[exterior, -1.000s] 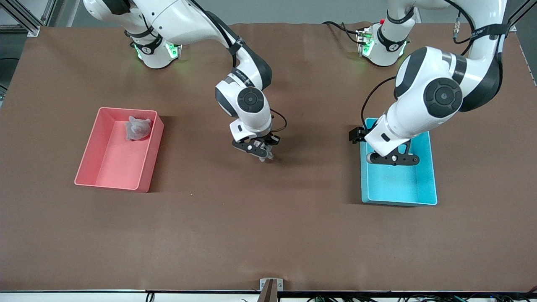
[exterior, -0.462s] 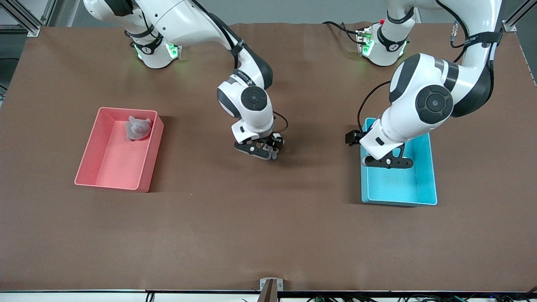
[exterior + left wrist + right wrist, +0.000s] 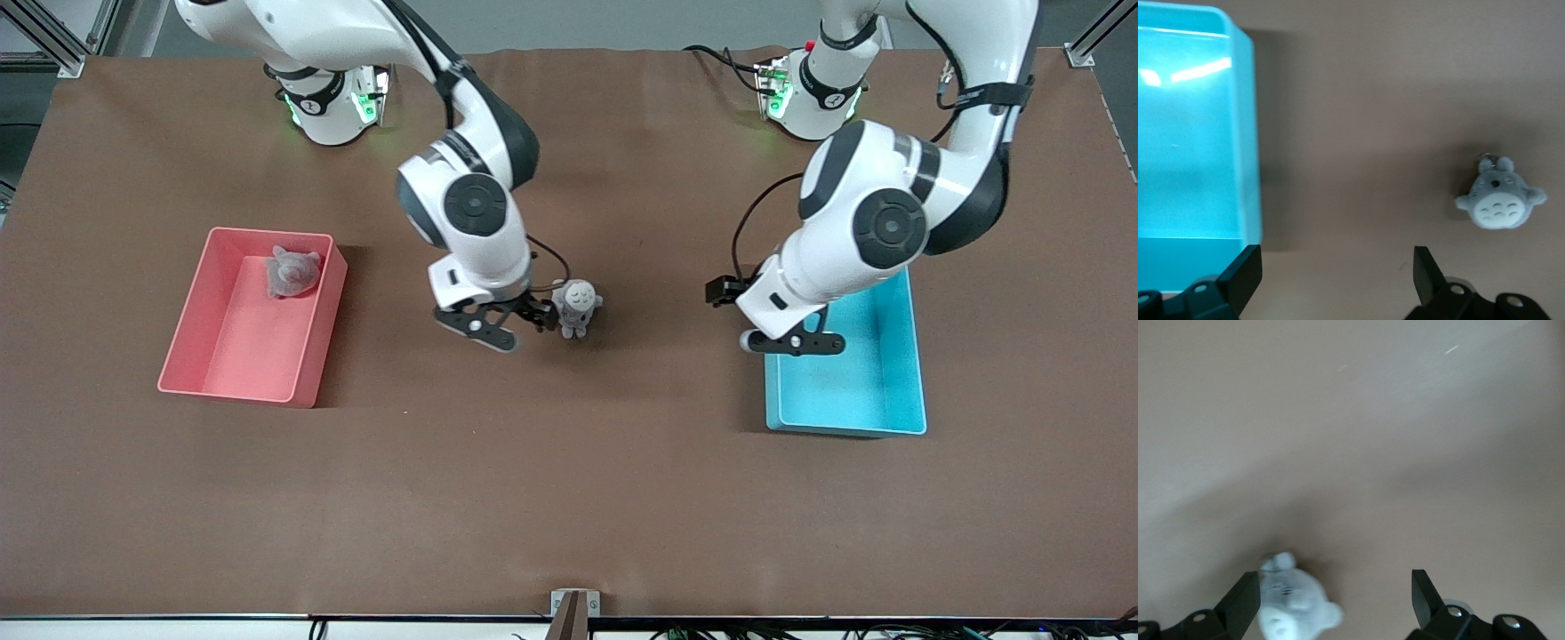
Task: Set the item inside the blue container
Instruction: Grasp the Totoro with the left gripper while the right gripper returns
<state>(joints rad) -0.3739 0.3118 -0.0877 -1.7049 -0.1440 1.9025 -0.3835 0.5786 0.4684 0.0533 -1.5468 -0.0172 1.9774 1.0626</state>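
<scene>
The small grey plush item (image 3: 576,308) lies on the brown table, midway between the two bins, pale face up. It also shows in the left wrist view (image 3: 1500,200) with its key ring. My right gripper (image 3: 505,325) hovers open just beside it, toward the right arm's end. In the right wrist view the plush (image 3: 1295,605) sits next to one finger of the right gripper (image 3: 1335,590). My left gripper (image 3: 793,342) hangs open and holds nothing, over the blue container (image 3: 889,391) at its wall facing the plush. The left wrist view shows that left gripper (image 3: 1336,265) and the blue container's wall (image 3: 1249,133).
A pink bin (image 3: 206,356) stands toward the right arm's end of the table. Another grey plush (image 3: 290,272) rests in its corner nearest the robots. A small metal bracket (image 3: 573,604) sits at the table edge nearest the camera.
The right gripper let go of the plush and drew away toward the right arm's end, leaving it uncovered on the table. The left gripper shifted from above the middle of the blue container to its wall.
</scene>
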